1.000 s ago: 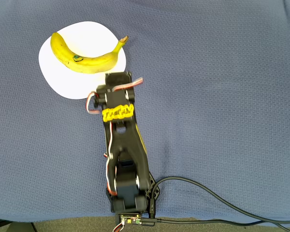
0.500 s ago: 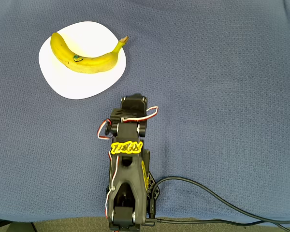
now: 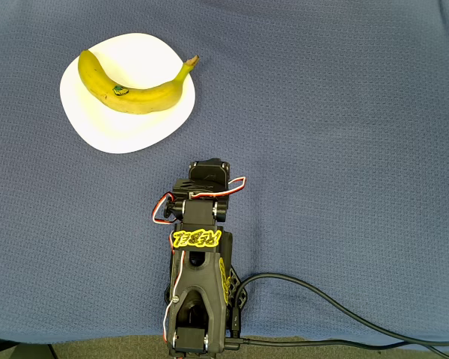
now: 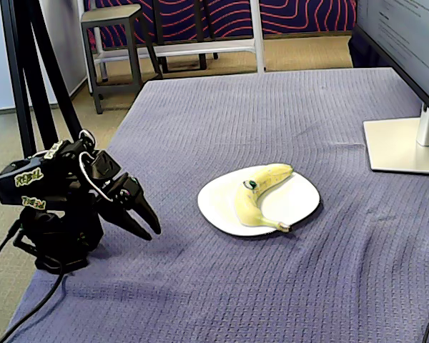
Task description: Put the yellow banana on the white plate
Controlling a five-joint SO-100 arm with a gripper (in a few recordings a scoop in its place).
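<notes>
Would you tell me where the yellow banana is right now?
The yellow banana lies on the white plate at the overhead view's upper left, stem tip past the plate's right rim, well clear of the gripper.

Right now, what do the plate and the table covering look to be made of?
The white plate looks like glazed ceramic or hard plastic: smooth, glossy, evenly white. The table covering looks like woven fabric: a matte blue-grey cloth with a fine waffle texture and soft creases.

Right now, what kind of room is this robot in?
Probably an office or workroom. A monitor stand sits on the table's blue cloth, and a stool stands on the floor behind. The banana lies on the plate.
</notes>
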